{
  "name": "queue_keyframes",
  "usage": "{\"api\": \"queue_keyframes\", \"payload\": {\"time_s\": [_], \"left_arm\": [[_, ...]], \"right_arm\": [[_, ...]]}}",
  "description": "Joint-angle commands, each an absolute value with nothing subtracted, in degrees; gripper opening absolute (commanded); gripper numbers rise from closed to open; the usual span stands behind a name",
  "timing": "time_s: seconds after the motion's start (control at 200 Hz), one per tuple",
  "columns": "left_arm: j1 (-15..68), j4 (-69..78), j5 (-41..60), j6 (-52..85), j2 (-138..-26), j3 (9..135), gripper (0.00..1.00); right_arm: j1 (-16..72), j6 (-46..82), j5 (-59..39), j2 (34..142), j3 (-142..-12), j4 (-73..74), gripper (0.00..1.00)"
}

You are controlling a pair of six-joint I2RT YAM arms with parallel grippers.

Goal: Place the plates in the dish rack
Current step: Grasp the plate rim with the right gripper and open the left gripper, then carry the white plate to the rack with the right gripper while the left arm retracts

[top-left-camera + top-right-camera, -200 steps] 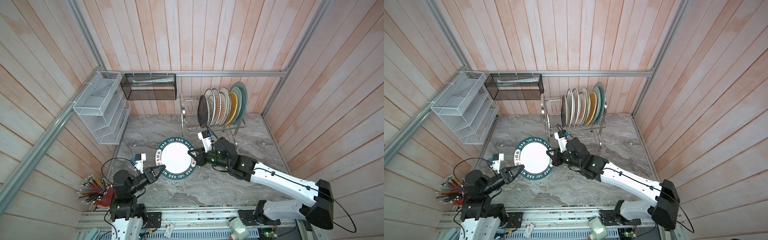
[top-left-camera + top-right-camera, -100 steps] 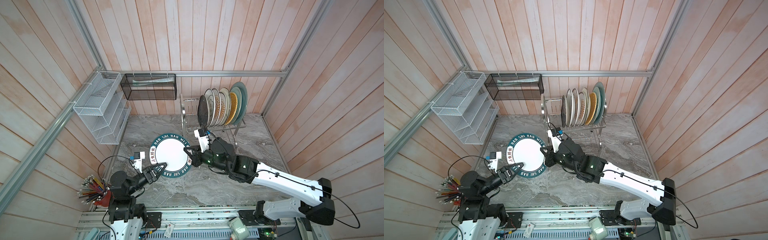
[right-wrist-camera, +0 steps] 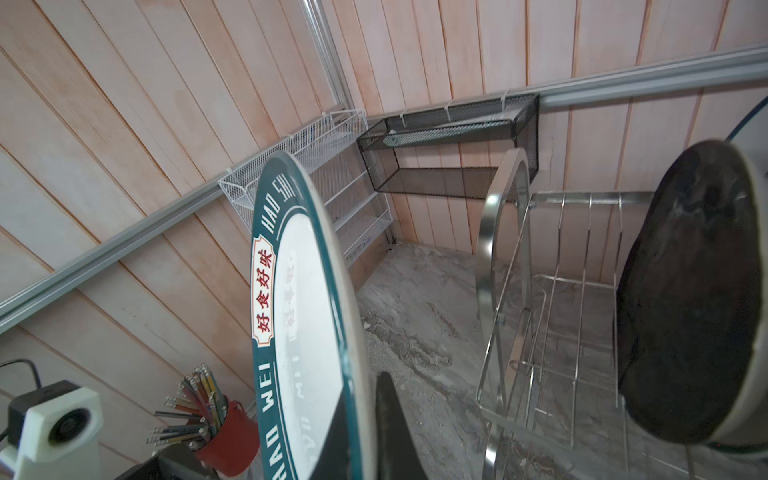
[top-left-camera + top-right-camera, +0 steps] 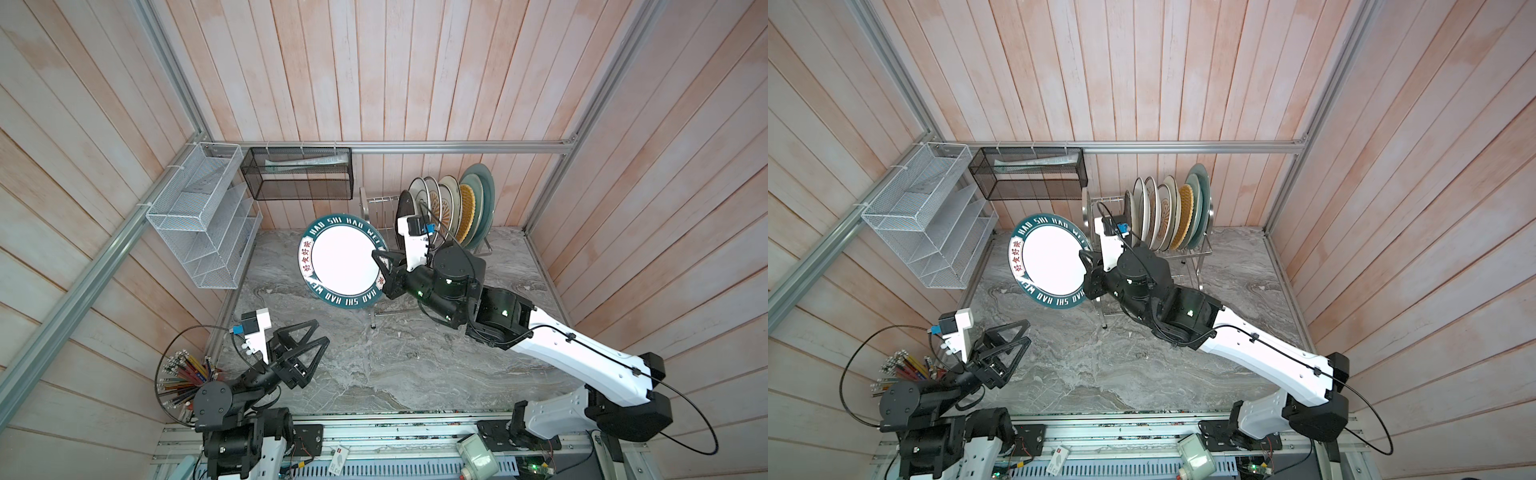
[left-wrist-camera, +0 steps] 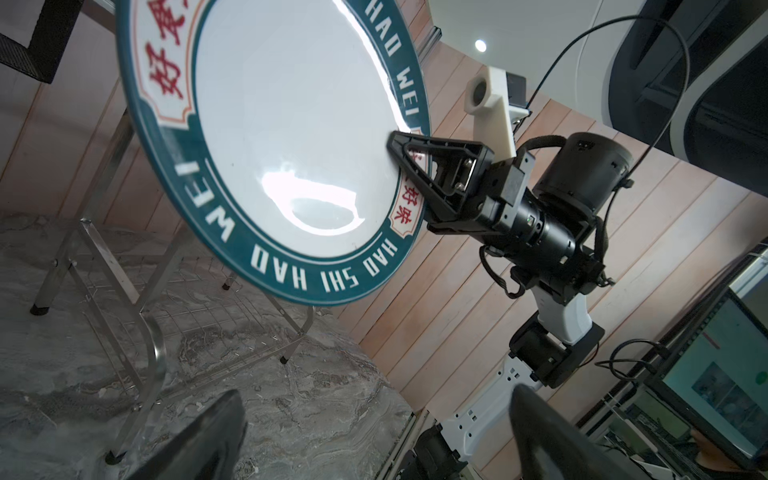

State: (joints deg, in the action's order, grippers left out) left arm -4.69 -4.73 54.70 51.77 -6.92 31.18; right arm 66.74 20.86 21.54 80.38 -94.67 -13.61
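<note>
A white plate with a dark green lettered rim (image 4: pixel 340 257) (image 4: pixel 1050 262) hangs tilted above the table, just left of the dish rack (image 4: pixel 376 208) (image 4: pixel 1100 203). My right gripper (image 4: pixel 380 266) (image 4: pixel 1086 266) (image 3: pixel 361 419) is shut on its right rim. The left wrist view shows that grip on the plate (image 5: pixel 282 124). Several plates (image 4: pixel 457 208) (image 4: pixel 1167 216) stand in the rack's right part, a black plate (image 3: pixel 685 291) at their left end. Empty pegs lie between it and the held plate (image 3: pixel 307 311). My left gripper (image 4: pixel 319 331) (image 4: pixel 1026 331) (image 5: pixel 374 432) is open and empty, high above the table at the front left.
A white mesh organiser (image 4: pixel 199 224) hangs on the left wall and a black mesh basket (image 4: pixel 297 178) on the back wall. A red cup of pencils (image 4: pixel 187 374) (image 3: pixel 224 436) stands beside the left arm's base. Wooden walls close in the marble table (image 4: pixel 395 365).
My left gripper has opened, let go of the plate's rim and risen. My right gripper has lifted the plate up and toward the back, tilting it.
</note>
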Motion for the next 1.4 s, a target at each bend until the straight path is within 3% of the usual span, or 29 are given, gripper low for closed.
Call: {"api": "queue_keyframes", "payload": {"time_s": [0.0, 0.3, 0.78, 1.395], "left_arm": [[-4.4, -5.9, 52.4, 48.4, -7.0, 30.3, 1.00], [-3.2, -6.0, 49.6, 42.5, -6.4, 28.3, 1.00], [-1.5, -11.1, 45.2, 30.1, -9.7, 33.1, 1.00], [-1.6, -9.4, 46.3, 26.7, -11.0, 31.1, 1.00]], "right_arm": [[67.2, 13.8, 30.3, 82.2, -103.1, -11.4, 0.00], [66.8, -3.5, 53.7, 93.6, -123.3, -12.7, 0.00], [64.0, -28.4, 70.1, 100.9, -124.4, 6.3, 0.00], [59.7, -16.9, 72.3, 115.4, -139.4, -12.9, 0.00]]}}
